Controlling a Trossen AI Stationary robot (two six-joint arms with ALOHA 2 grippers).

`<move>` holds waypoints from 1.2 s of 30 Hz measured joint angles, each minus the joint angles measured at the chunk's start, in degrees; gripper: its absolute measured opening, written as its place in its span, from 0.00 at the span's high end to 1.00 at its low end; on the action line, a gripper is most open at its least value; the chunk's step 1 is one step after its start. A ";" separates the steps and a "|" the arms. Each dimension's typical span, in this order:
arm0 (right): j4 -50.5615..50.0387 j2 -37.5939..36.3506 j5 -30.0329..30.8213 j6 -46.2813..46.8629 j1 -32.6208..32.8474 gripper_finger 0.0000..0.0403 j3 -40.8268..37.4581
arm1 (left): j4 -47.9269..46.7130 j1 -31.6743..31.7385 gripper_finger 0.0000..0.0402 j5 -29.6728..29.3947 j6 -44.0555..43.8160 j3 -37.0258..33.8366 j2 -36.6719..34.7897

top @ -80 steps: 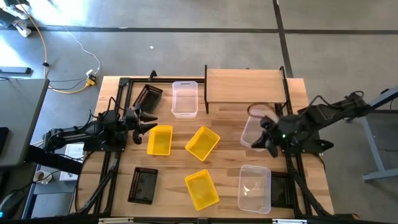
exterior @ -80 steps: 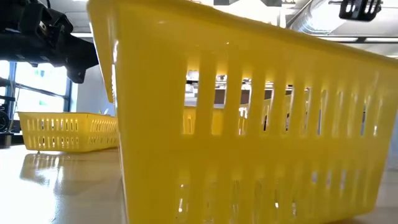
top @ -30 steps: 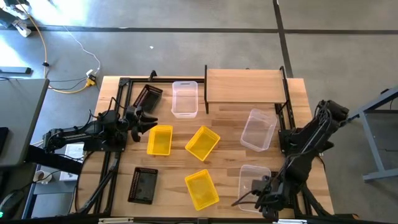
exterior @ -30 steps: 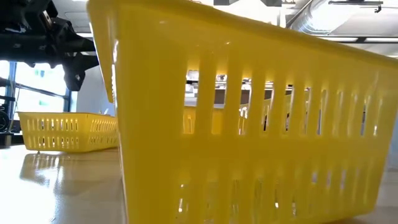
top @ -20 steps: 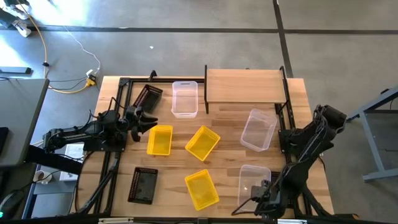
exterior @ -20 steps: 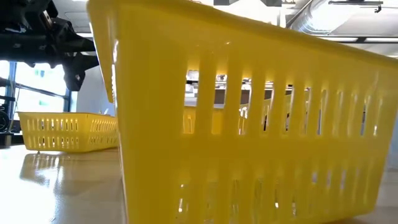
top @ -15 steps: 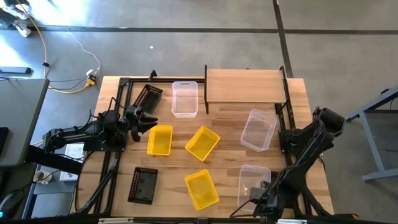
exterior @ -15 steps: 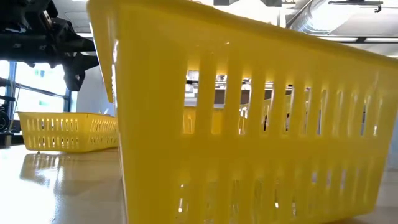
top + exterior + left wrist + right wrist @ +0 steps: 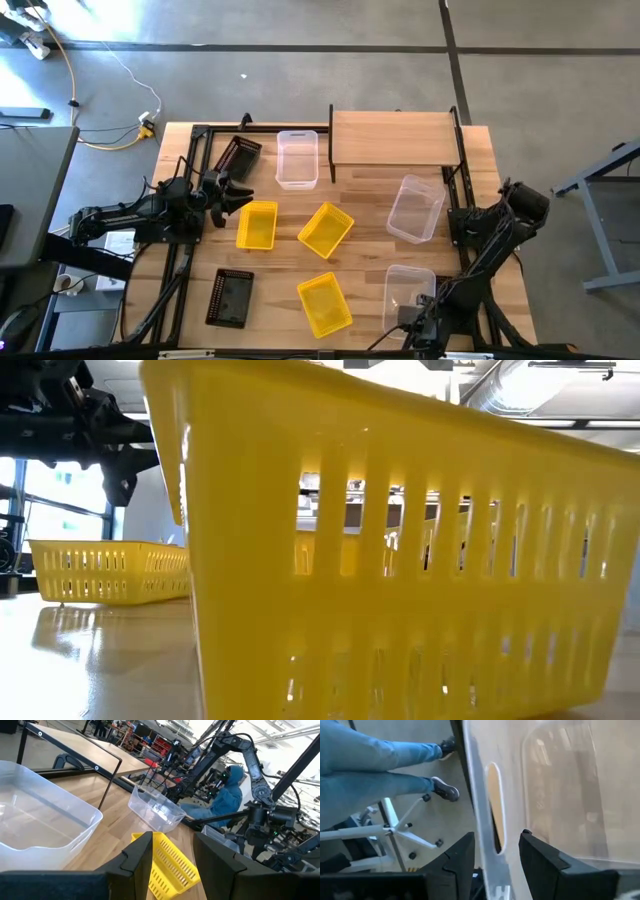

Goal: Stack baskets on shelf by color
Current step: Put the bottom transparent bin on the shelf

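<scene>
Shelf (image 9: 395,137): I count no baskets on it; nothing stacked.
Baskets, all on the table: three yellow (image 9: 325,229), two black visible (image 9: 231,297), three clear (image 9: 410,300).
Left gripper (image 9: 236,195): jaws parted, empty, beside a yellow one.
Right gripper (image 9: 495,851): jaws part open astride the near clear basket's rim, apparently not clamped.

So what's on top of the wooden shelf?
Nothing shows on the shelf; its top is bare wood. What lies under it is hidden from above.
</scene>
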 joint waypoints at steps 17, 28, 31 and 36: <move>0.61 4.27 -2.28 -0.50 -0.02 0.89 0.30 | -0.02 -0.02 0.67 0.00 0.00 -0.02 0.00; -9.00 4.20 -2.44 -7.55 -0.20 0.99 12.55 | -0.04 -0.02 0.67 0.00 -0.07 -0.02 0.01; -11.23 4.20 -2.24 -7.53 -0.57 1.00 16.36 | -0.04 -0.01 0.67 0.00 0.03 -0.02 0.01; -11.89 4.20 0.80 -5.99 -1.55 1.00 21.76 | -0.04 -0.02 0.67 0.00 -0.05 -0.02 0.01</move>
